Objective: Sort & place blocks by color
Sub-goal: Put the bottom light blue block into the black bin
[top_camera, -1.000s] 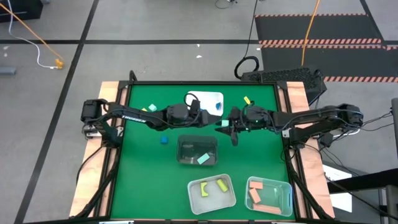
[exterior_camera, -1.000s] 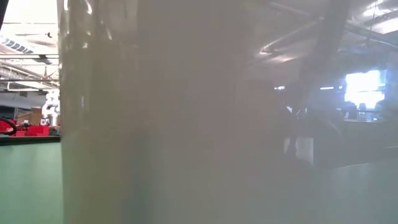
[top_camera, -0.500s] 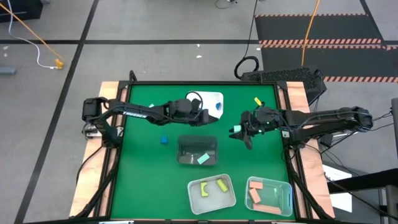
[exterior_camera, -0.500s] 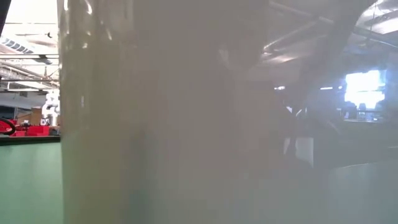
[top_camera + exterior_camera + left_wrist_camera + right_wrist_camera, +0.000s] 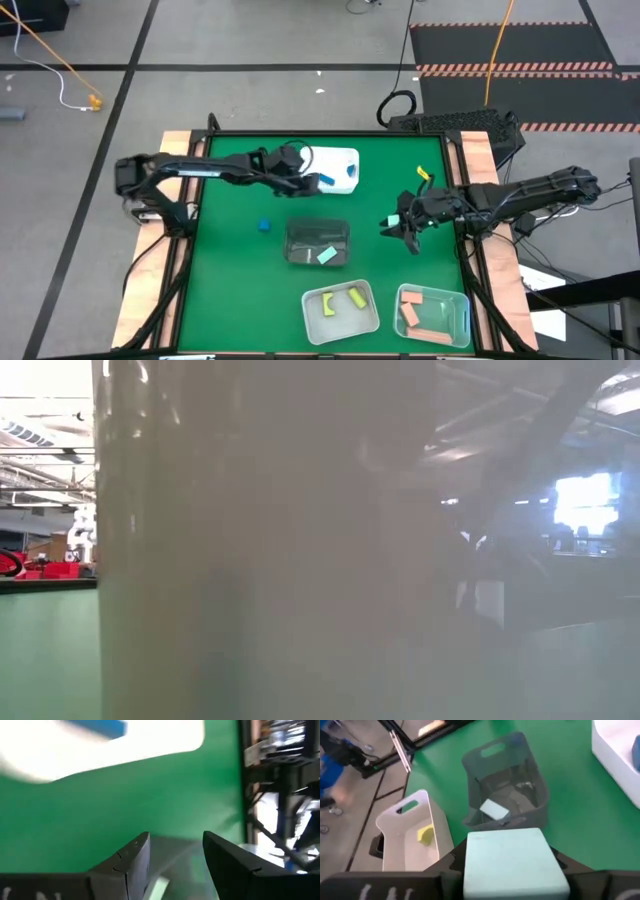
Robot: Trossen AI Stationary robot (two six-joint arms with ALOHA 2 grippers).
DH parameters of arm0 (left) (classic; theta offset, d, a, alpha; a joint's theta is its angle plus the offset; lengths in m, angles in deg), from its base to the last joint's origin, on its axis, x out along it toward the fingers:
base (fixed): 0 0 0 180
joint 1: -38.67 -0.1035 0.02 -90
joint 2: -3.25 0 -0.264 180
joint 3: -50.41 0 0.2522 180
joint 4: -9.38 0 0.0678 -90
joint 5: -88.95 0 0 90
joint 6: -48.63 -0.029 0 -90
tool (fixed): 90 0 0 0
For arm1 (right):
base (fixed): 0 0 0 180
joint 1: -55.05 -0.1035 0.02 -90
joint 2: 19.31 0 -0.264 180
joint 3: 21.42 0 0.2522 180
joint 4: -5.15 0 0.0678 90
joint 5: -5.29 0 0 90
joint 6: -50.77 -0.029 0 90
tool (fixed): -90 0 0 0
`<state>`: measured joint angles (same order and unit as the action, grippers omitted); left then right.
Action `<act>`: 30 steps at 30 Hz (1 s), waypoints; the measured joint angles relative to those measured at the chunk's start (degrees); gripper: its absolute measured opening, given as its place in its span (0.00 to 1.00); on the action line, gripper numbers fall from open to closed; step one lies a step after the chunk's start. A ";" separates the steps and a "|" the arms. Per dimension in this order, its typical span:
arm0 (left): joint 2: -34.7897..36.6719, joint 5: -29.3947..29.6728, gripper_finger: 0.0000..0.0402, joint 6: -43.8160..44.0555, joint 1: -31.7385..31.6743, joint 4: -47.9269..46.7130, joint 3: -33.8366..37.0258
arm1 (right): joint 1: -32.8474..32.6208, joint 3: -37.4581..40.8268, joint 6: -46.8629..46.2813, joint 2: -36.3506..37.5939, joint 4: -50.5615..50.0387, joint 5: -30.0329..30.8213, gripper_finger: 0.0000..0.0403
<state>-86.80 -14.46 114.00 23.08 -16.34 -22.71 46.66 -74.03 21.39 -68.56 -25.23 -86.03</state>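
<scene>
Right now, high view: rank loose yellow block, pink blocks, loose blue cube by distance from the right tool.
1. Loose yellow block, far side of the right tool.
2. Pink blocks, near-right corner.
3. Loose blue cube, left of centre.

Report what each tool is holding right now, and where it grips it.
The right tool clamps a mint green block by two opposite sides. The left tool holds nothing; its fingers stand apart, empty, over the green table.

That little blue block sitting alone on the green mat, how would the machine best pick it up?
Probably from straight above. The blue block lies alone on the green table, clear of the dark tub, so nothing crowds its sides. An end effector could drop down and pinch two opposite flat sides. Which pair is better is too small to tell.
</scene>
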 joint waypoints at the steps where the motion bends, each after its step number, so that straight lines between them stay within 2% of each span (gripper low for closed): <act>1: 1.75 0.46 0.46 -0.43 -0.03 -3.43 0.00 | -0.20 0.02 0.00 -0.23 -0.03 0.09 0.28; 5: 8.48 7.04 0.46 0.60 1.73 -21.24 -0.05 | -0.27 0.00 0.86 -2.06 3.60 2.31 0.28; 8: 11.39 13.42 0.46 6.62 5.25 -37.34 -0.05 | 0.26 0.00 2.77 -5.40 10.44 2.98 0.28; 12: 11.37 15.66 0.46 15.13 10.72 -51.03 0.00 | 0.56 0.00 5.60 -12.13 21.56 2.37 0.28; 21: 5.02 19.33 0.46 23.96 19.66 -47.79 -0.04 | 3.56 -0.04 6.53 -26.15 39.30 -4.84 0.28; 30: 0.21 19.50 0.46 27.78 21.32 -47.93 0.00 | 5.32 -0.09 5.10 -34.39 41.63 -6.18 0.28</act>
<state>-86.59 5.03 141.78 44.40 -64.28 -22.71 51.98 -74.12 26.48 -102.95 16.40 -92.21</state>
